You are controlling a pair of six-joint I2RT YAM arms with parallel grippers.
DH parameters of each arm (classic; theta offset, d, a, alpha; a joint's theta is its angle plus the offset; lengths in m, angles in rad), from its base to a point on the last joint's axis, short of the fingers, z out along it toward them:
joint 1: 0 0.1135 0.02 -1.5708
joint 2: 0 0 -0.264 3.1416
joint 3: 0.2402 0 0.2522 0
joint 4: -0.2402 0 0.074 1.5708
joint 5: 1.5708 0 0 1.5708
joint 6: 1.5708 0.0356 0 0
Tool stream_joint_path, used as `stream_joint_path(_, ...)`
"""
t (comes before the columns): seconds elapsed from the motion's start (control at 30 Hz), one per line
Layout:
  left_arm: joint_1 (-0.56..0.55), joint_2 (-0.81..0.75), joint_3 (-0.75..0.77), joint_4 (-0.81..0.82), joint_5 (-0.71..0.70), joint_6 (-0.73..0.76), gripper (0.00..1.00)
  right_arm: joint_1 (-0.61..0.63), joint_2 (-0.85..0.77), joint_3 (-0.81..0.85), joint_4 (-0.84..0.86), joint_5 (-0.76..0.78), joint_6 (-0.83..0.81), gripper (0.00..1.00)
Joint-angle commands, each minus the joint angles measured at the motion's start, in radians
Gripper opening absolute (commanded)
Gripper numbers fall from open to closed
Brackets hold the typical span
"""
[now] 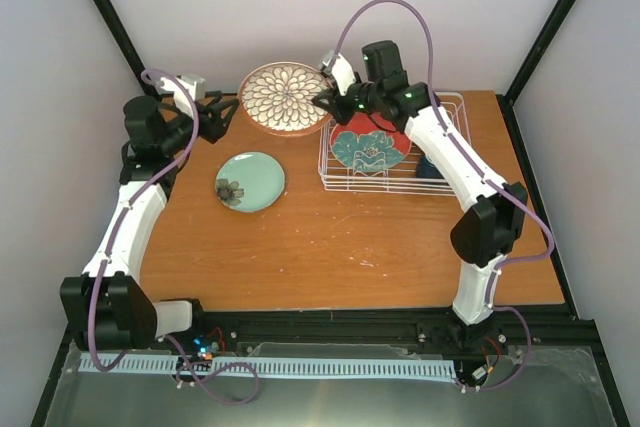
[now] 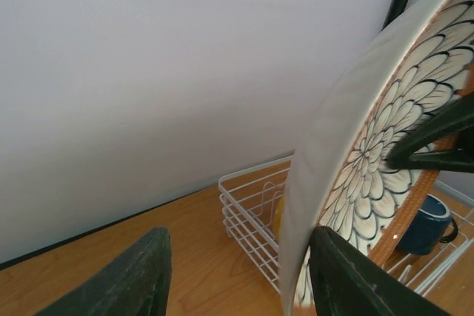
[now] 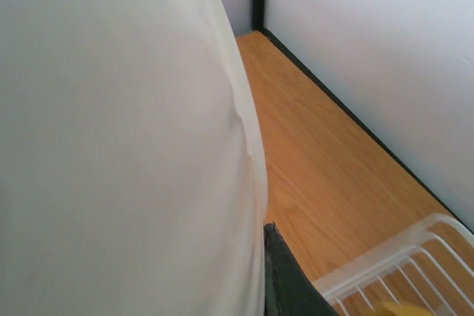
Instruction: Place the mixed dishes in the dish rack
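Observation:
My right gripper (image 1: 325, 99) is shut on the right rim of the white floral plate (image 1: 285, 97) and holds it tilted, just left of the white wire dish rack (image 1: 447, 105). My left gripper (image 1: 226, 115) is open at the plate's left edge. In the left wrist view the plate rim (image 2: 326, 146) lies against the inside of my right-hand finger (image 2: 348, 279). The plate's pale back (image 3: 126, 138) fills the right wrist view beside one finger (image 3: 287, 275). The red plate with teal flower (image 1: 370, 147) and the dark blue mug (image 2: 426, 223) are in the rack. The pale teal bowl (image 1: 250, 180) sits on the table.
Something yellow (image 2: 280, 216) shows inside the rack's back part; I cannot tell what it is. The back wall stands right behind the plate and the rack. My right arm crosses over the rack and hides part of its contents.

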Motion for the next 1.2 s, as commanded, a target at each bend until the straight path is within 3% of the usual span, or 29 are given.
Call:
stream_joint_path(0.0,0.079,-0.007,0.061,0.012,-0.282,0.0,0.51,-0.139,-0.164,-0.085,0.02,0.102,-0.05,0.03)
stream_joint_path(0.23,0.078,-0.028,0.015,0.082,-0.388,-0.023,0.51,-0.201,-0.367,-0.361,0.138,0.168,-0.112,0.03)
stream_joint_path(0.5,0.079,-0.044,-0.037,0.091,-0.344,-0.019,0.51,-0.223,-0.504,-0.577,0.238,0.153,-0.182,0.03)
stream_joint_path(0.63,0.079,-0.041,-0.05,0.042,-0.316,0.011,0.51,-0.223,-0.573,-0.692,0.311,0.224,-0.248,0.03)
stream_joint_path(0.93,0.079,-0.082,-0.132,0.038,-0.32,0.057,0.51,-0.223,-0.597,-0.882,0.517,0.286,-0.308,0.03)
stream_joint_path(1.17,0.079,-0.095,-0.141,0.056,-0.335,0.053,0.5,-0.222,-0.571,-0.934,0.648,0.336,-0.358,0.03)
